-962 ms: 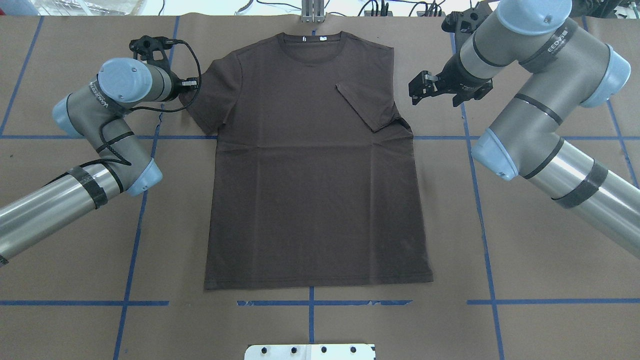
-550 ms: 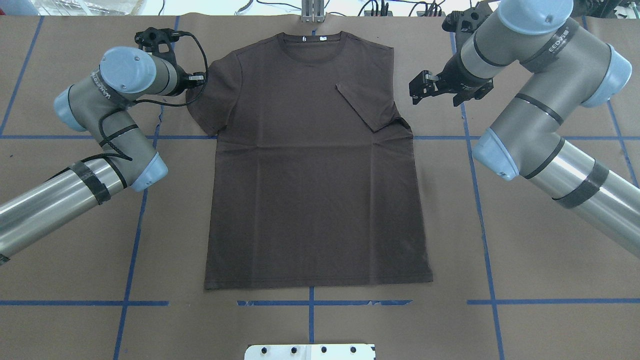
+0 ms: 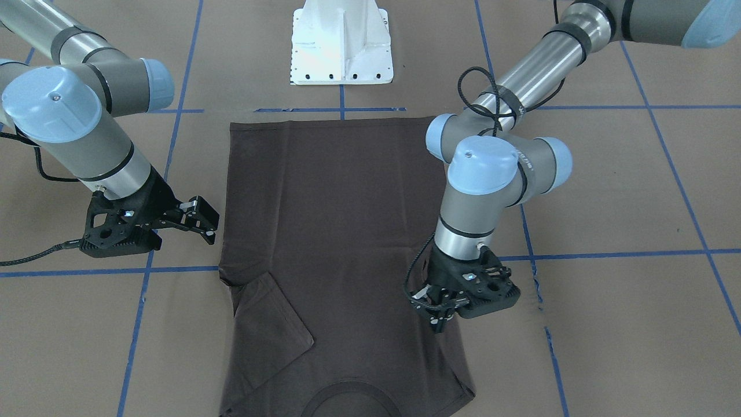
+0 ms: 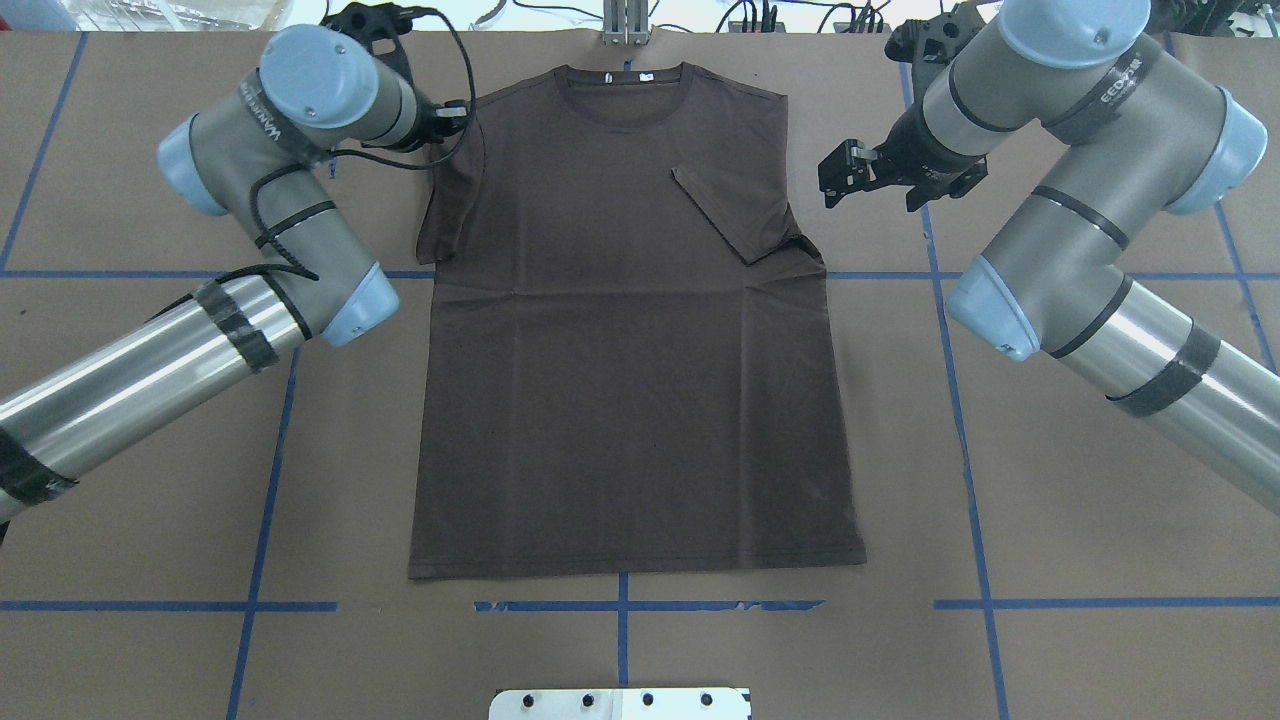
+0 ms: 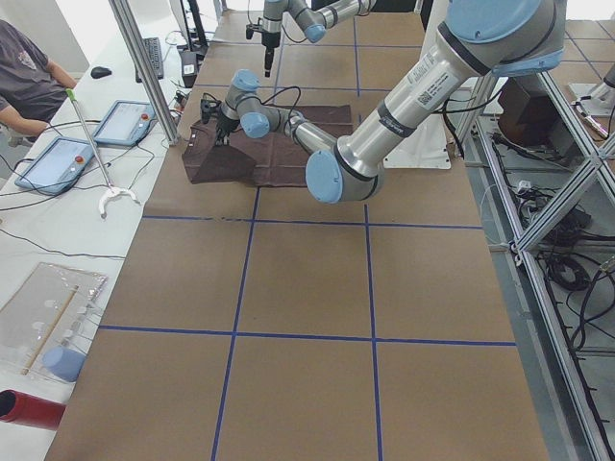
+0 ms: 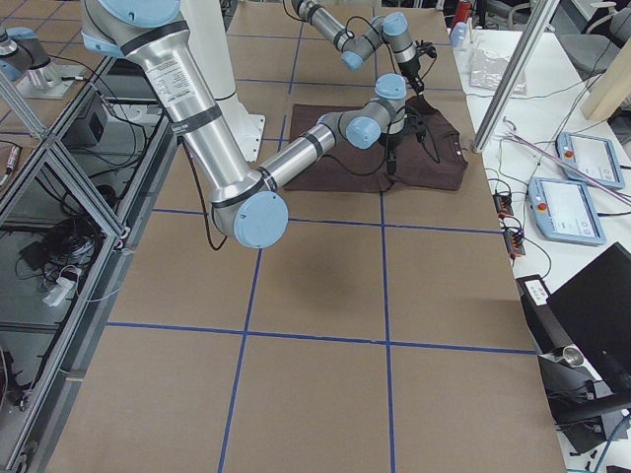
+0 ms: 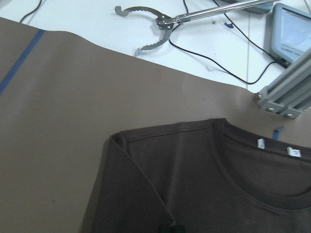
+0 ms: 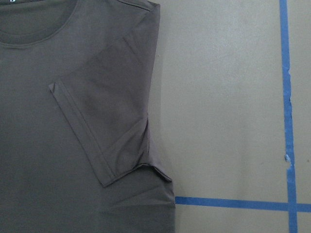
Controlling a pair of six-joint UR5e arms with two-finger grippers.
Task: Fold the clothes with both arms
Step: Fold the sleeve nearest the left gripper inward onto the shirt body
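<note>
A robotics laboratory is shown. A wide table covered in brown paper [image 5: 307, 288] is marked into squares by blue tape lines [image 4: 150, 606], and a white metal pedestal base [image 3: 341, 43] stands at its edge. A left grey-silver tubular arm [image 4: 130, 385] and a right grey-silver tubular arm [image 4: 1150, 350] are extended over it. Aluminium-profile framing [image 7: 289, 87] is seen alongside, and grey touch-screen pendants [image 6: 574, 210] are laid on a white side bench [image 5: 58, 221], where a seated person [image 5: 24, 72] is partly seen.

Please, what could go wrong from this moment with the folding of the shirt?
1. The left claw grips one sleeve; pulling it inward could drag the whole T-shirt and disturb the folded sleeve.
2. The loose black cable looping beside that claw might snag the fabric.
</note>
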